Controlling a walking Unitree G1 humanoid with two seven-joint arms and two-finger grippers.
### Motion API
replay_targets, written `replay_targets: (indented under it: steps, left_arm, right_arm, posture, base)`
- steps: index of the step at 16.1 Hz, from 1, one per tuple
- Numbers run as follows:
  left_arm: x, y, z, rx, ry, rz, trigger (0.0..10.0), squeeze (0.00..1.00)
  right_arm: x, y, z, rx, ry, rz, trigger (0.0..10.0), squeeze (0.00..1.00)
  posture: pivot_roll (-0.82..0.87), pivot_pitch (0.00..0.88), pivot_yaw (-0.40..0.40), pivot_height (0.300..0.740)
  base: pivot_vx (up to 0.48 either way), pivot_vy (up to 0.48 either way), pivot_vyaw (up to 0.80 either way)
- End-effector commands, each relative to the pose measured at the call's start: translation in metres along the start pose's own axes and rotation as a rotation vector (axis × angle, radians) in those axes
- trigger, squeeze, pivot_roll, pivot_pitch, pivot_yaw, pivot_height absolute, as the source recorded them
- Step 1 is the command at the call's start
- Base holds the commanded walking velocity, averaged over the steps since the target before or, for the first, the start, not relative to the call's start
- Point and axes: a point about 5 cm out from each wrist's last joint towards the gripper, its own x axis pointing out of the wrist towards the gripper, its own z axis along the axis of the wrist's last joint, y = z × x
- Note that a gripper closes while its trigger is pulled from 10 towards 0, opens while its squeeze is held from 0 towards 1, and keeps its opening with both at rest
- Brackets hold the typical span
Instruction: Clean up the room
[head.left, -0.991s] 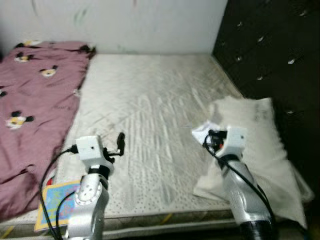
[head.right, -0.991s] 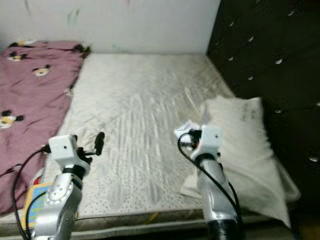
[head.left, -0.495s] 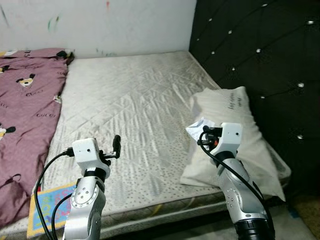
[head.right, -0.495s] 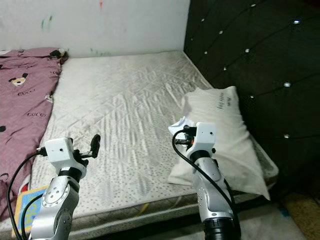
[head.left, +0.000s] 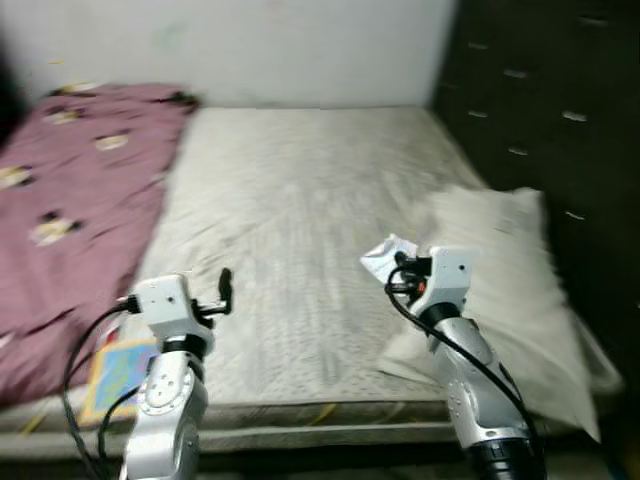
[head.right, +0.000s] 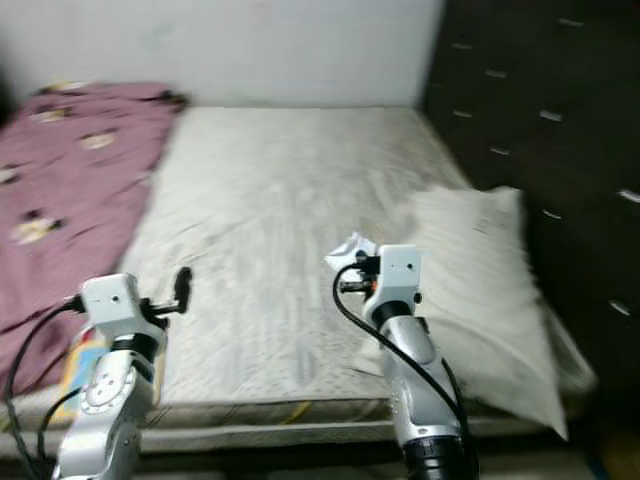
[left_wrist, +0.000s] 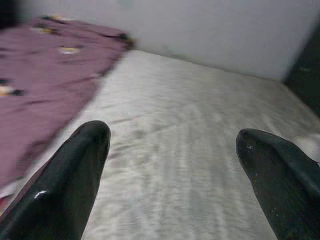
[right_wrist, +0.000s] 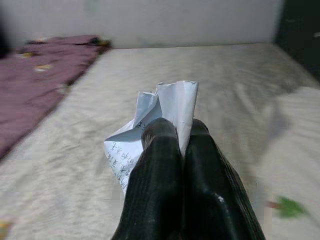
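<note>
Paper (right_wrist: 161, 117), white and crumpled with small writing on it, is pinched between the two black fingers of the right gripper (right_wrist: 176, 131). The fingers are pressed together on its lower part, and the rest sticks up above them like a little fan. It is held up in the air over the mattress (head.left: 290, 200), just beside the white pillow (head.left: 510, 270).

This paper looks very light and soft. It will bend and crush with no effort, and it could tear if pulled hard. It is thin, so it might slip out if the fingers let go even a little. I think the best place to hold it is the bunched, thick part in the middle, not a loose corner.

The left gripper (left_wrist: 172, 145) has its fingers spread wide and holds nothing. It floats above the mattress. A purple blanket (head.left: 70, 200) with cartoon faces lies on the robot's left side. A bright picture book (head.left: 118, 372) peeks out at the near edge. The head views are blurry.
</note>
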Motion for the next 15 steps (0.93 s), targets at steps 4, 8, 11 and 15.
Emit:
replay_targets:
  steps: [4,8,11,15]
  left_arm:
    - [0.002,-0.004,0.003,0.003,-0.014,-0.019,10.0,0.00]
    - [0.004,-0.005,0.003,0.011,-0.019,-0.024,10.0,0.00]
    - [0.005,-0.005,0.003,0.009,-0.020,-0.025,10.0,0.00]
    - [0.007,-0.005,0.003,0.006,-0.023,-0.022,10.0,0.00]
  right_arm:
    - [0.001,-0.008,-0.006,-0.038,0.048,-0.043,10.0,0.00]
    - [0.001,-0.005,-0.008,-0.030,0.062,-0.011,10.0,0.00]
    - [0.001,-0.005,-0.011,-0.061,0.080,0.001,10.0,0.00]
    - [0.001,0.002,-0.010,-0.187,0.036,0.010,10.0,0.00]
  posture:
    - [0.00,0.003,-0.011,0.740]
    - [0.00,0.000,-0.012,0.740]
    - [0.00,0.000,-0.012,0.740]
    - [-0.01,0.004,-0.012,0.740]
  base:
    - [0.000,0.143,0.00]
    - [0.000,0.347,0.00]
    - [0.000,0.356,0.00]
    - [0.000,0.368,0.00]
